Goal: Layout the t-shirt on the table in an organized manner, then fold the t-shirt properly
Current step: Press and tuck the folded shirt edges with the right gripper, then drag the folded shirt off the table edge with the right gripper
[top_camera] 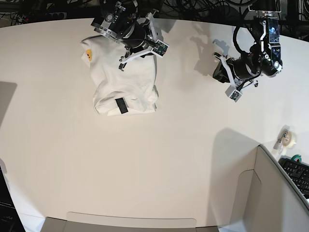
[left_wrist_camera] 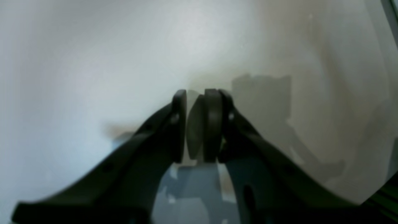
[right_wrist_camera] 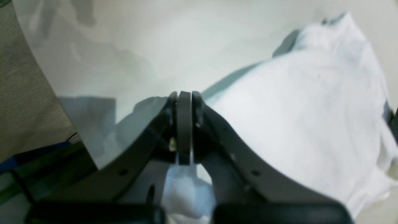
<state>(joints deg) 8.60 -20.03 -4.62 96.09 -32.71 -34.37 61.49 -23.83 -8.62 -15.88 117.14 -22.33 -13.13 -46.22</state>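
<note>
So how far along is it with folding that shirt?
It looks nearly done: the t-shirt lies as a compact bundle on the table. The right gripper hangs shut over it; whether it pinches cloth is unclear. The left gripper holds nothing, over bare table. Perhaps only tidying and letting go remain.

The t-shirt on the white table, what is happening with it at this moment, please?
A two-armed robot is working on the t-shirt, which lies mostly folded in a compact bundle on the table. The right gripper is shut and sits over the shirt's far edge; whether it pinches cloth cannot be told. The left gripper hangs over bare table, away from the shirt, jaws nearly together and holding nothing. A tape roll sits near the table's edge.
</note>
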